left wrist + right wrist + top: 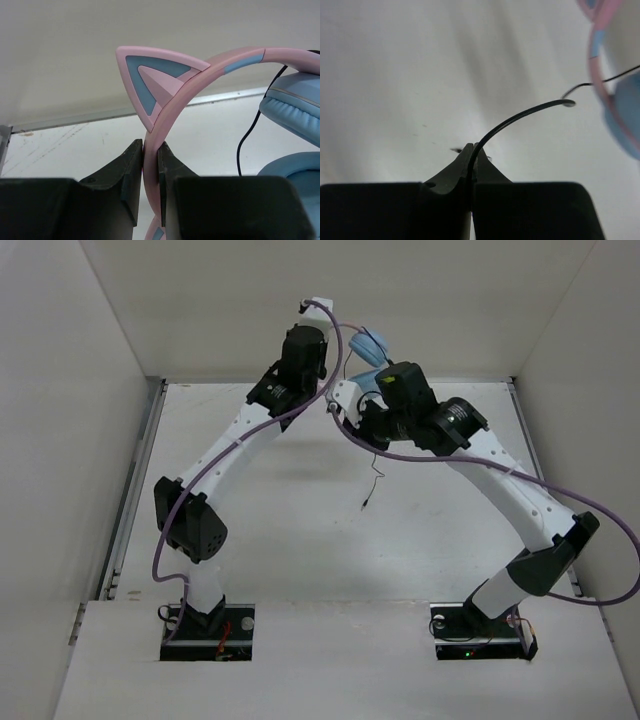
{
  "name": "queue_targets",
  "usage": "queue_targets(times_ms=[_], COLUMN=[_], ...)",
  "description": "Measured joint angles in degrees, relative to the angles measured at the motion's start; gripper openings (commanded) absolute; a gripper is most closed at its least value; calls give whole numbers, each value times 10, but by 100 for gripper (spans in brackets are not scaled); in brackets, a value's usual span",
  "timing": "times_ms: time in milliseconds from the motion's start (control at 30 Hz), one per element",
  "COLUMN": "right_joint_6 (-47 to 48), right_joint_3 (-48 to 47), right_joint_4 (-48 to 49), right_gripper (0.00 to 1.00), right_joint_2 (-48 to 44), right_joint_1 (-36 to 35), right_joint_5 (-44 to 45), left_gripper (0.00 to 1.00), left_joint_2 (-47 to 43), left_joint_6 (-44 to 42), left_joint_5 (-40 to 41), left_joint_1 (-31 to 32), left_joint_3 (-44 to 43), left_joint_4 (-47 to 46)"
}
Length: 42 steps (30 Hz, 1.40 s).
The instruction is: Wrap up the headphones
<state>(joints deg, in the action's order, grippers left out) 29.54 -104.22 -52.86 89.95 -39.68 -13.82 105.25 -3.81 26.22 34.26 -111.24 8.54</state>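
The left arm [232, 445] rises from its base, bends at the elbow and reaches up and inward; the right arm [500, 475] mirrors it, so the two wrists meet high over the far middle of the surface [290, 540].

The left claw [151, 150] is pressed together on the pink headband [210, 70], both pads flat against the band just below one cat ear [150, 80]; the right claw [472, 150] is pinched on the thin black cable [520, 114], which curves up and to the right out of its tips.

Counted: two arms, two claws, one pair of headphones [370, 346], two cat ears in view, two light blue ear cups [295, 110] and one cable.

The headphones are held aloft between the wrists, clear of the surface. In the left wrist view the headband climbs from the claw and arcs over to the right, with the ear cups at the right edge. A loose stretch of cable hangs below the right wrist in the top view; whether its end touches the surface I cannot tell.
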Motion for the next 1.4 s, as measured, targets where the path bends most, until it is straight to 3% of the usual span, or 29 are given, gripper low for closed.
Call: queue_targets(times_ms=[267, 533, 1167, 1400], right_joint_6=[200, 364, 556, 581], right_joint_3=[0, 16, 211, 270], right_joint_4=[14, 118, 420, 506], right_gripper=[0, 0, 0, 7], right_joint_2=[-2, -27, -85, -108], right_joint_1=[-4, -4, 34, 68], right_joint_5=[209, 320, 333, 294], left_gripper=[1, 1, 1, 1], left_joint_2=[-23, -43, -48, -52], left_joint_6=[2, 15, 65, 90], left_joint_5=[-18, -42, -174, -243], left_joint_1=[17, 22, 33, 33], left_joint_3=[75, 85, 100, 108], left_joint_4=[20, 38, 108, 119])
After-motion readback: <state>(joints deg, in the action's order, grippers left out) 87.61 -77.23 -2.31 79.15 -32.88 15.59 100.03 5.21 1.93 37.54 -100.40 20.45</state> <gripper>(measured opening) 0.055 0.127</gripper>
